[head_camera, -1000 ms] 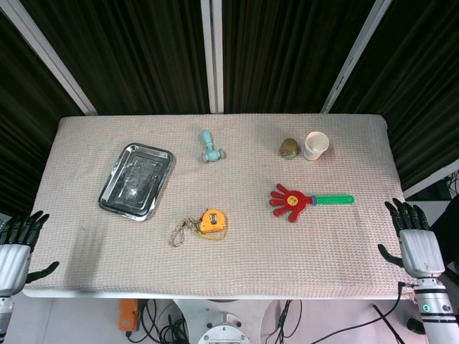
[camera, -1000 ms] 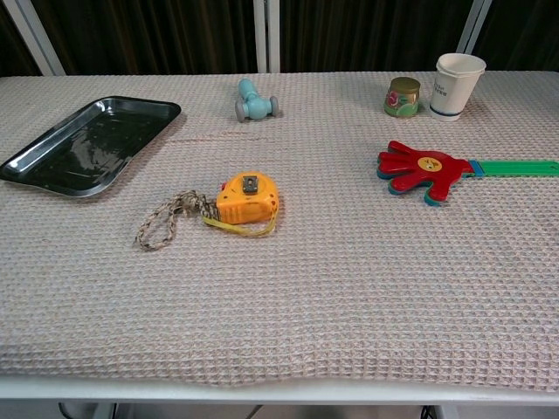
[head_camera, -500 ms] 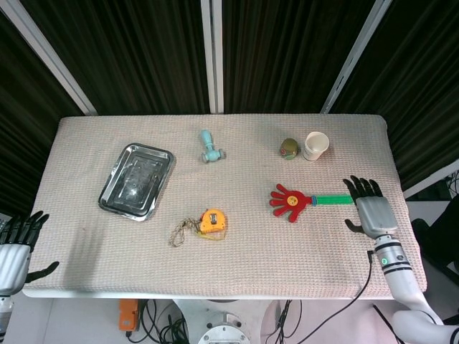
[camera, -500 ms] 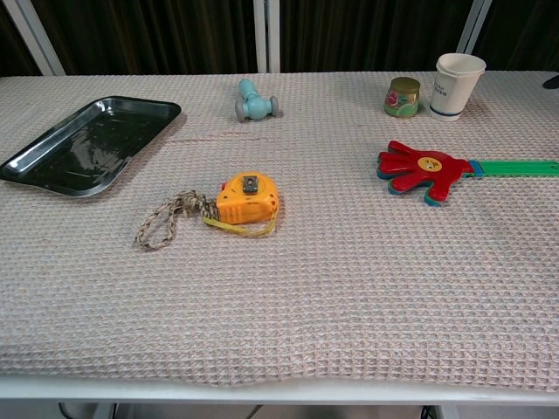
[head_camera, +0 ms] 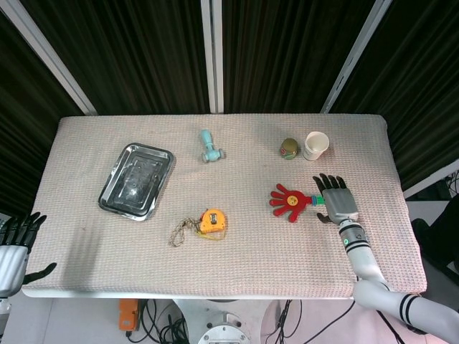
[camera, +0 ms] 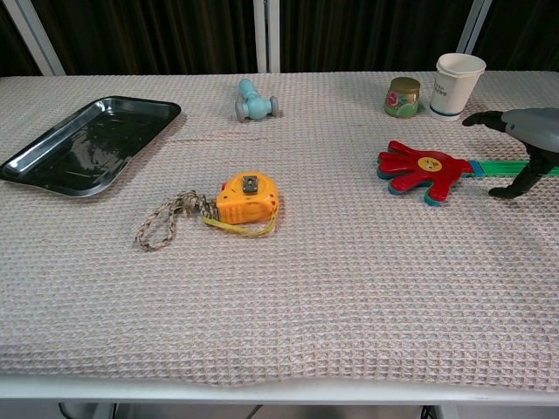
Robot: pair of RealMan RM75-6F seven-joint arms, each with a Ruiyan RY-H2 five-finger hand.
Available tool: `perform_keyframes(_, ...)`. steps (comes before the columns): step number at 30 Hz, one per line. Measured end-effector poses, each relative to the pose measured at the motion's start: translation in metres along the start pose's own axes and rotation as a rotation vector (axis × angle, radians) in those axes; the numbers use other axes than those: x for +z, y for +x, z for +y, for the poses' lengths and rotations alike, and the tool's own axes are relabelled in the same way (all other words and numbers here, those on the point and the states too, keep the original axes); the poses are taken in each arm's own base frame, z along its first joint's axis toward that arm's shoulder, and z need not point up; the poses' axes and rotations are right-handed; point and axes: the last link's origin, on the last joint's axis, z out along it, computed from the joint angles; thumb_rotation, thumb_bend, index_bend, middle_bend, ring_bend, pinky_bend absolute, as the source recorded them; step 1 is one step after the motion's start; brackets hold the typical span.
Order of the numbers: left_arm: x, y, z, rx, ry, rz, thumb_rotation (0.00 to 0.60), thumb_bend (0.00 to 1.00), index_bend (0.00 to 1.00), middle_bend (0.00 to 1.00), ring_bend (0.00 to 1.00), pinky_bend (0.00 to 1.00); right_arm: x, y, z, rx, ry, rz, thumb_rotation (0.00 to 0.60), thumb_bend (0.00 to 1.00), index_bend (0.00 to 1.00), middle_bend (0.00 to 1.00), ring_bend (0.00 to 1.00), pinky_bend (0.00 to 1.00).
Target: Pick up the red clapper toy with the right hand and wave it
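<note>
Here the right hand was above the green handle of the red clapper toy, with its fingers spread apart and nothing held in them. The toy lay flat on the table, its red palm pointing to about 9 o'clock and its handle running to 3 o'clock, in the right half of the table as the head view shows it. In the chest view the thumb reached down on the near side of the handle, while the other fingers stood on the far side; whether any of them touched the handle already, I cannot tell.

To do this step well, the hand should, in my judgement, go down straight until the handle sits between thumb and fingers, and close only then. The handle looked thin and flat on the woven cloth, so the fingertips must probably press a little into the cloth to get under it. A grasp near the handle's middle would leave the red part free for waving. The paper cup and the small tin stood at about 12 o'clock from the toy, close together.

The left hand rested open at the table's edge, at 8 o'clock.
</note>
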Motion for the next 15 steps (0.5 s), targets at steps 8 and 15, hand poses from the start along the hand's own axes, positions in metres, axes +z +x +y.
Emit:
perform_keyframes(8,-0.001,0.0,0.0,0.0,0.002,-0.001,0.6,0.11,0.09,0.04,0.0,0.0,0.01,-0.002,-0.012,0.028,0.014,-0.001,0.6,0.18,0.12,0.0,0.0,0.0)
perform_keyframes(15,-0.002,0.001,-0.003,-0.001,0.008,0.001,0.6,0.11,0.09,0.04,0.0,0.0,0.017,-0.003,-0.021,0.036,0.019,-0.003,0.6,0.19,0.26,0.0,0.0,0.0)
